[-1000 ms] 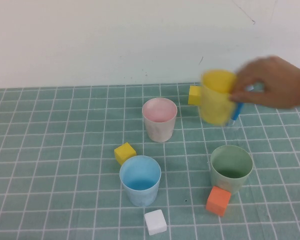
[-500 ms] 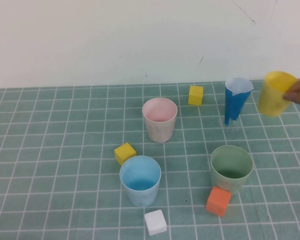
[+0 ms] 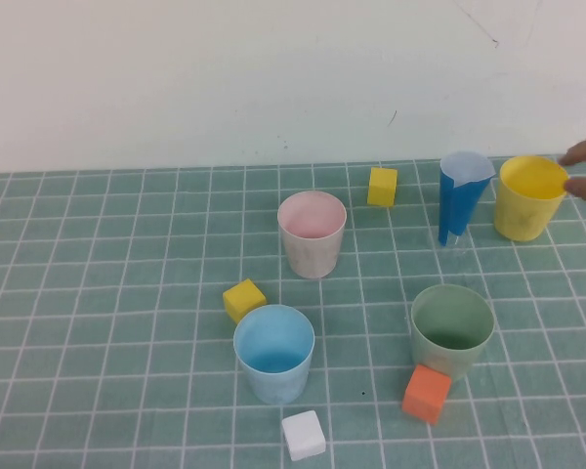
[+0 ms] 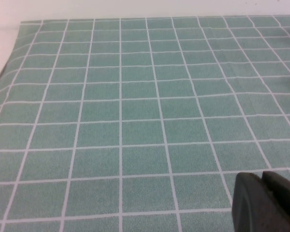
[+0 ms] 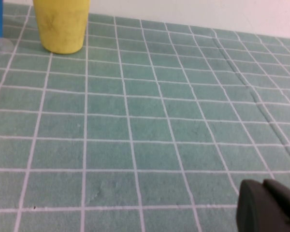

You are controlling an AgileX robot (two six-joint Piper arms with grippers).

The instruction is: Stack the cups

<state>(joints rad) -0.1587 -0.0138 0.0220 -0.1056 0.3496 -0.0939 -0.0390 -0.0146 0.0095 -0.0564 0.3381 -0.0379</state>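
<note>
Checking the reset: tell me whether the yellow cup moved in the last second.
Yes. The yellow cup went from left of the dark-blue cone to its right, now standing on the table.

No text, label, brand, number or sign can be read on any cup, cube, cone or the surface.
</note>
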